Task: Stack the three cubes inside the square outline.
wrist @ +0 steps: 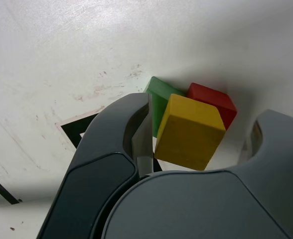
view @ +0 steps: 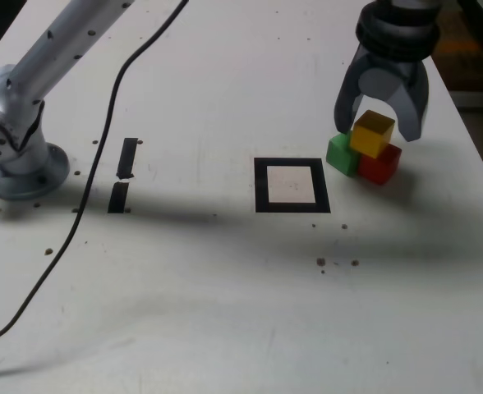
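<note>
Cubes heaped beside the square outline [view: 292, 185], not in it.

On the exterior view's right of the outline, the green cube [view: 341, 153] and red cube [view: 381, 163] touch on the table [view: 225, 287]; the yellow cube [view: 373, 133] sits tilted atop them, between the spread tool [view: 380, 125]. Closing off-centre could topple it.

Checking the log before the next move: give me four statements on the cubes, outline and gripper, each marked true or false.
1. The yellow cube rests on top of the green cube and red cube. True.
2. The cubes stand inside the outline. False: they are outside it, to the exterior view's right.
3. The gripper is open around the yellow cube. True.
4. The outline's centre is black. False: it is white.
</note>
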Action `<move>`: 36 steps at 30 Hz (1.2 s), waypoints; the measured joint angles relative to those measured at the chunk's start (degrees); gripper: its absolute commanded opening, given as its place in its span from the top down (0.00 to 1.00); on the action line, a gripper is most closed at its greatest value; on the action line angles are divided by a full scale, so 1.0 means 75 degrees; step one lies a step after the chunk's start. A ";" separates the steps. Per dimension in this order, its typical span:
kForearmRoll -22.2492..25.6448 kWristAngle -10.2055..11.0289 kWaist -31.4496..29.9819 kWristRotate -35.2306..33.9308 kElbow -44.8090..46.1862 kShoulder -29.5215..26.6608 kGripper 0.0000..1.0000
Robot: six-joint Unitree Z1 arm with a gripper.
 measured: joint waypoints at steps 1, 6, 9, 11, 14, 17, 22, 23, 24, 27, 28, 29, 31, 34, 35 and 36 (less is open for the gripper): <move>-0.0006 0.0004 0.0000 -0.0003 -0.0032 0.0000 0.59; -0.0015 -0.0017 0.0000 -0.0003 -0.0038 0.0000 0.61; -0.0015 -0.0067 0.0000 -0.0004 0.0021 0.0000 0.63; -0.0015 -0.0087 0.0000 -0.0004 0.0042 -0.0001 0.65; -0.0015 -0.0094 -0.0004 -0.0003 0.0082 -0.0006 0.65; -0.0015 -0.0092 -0.0004 -0.0004 0.0114 -0.0014 0.66; 0.0092 0.0239 -0.0010 -0.0004 0.0095 -0.0085 0.69; 0.0141 0.0334 0.0000 -0.0004 0.0089 -0.0119 0.69; 0.0195 0.0426 0.0018 -0.0004 0.0089 -0.0195 0.69; 0.0356 0.0630 0.0130 -0.0036 0.0237 -0.0662 0.69; 0.0384 0.0671 0.0201 -0.0073 0.0447 -0.0885 0.69; 0.0392 0.0706 0.0279 -0.0121 0.0685 -0.1095 0.69; 0.0366 0.0750 0.0510 -0.0240 0.1252 -0.1515 0.68; 0.0258 0.0753 0.0786 -0.0320 0.1871 -0.2036 0.68; 0.0172 0.0751 0.0855 -0.0356 0.2113 -0.2242 0.68; -0.0105 0.0696 0.0993 -0.0469 0.2559 -0.2495 0.68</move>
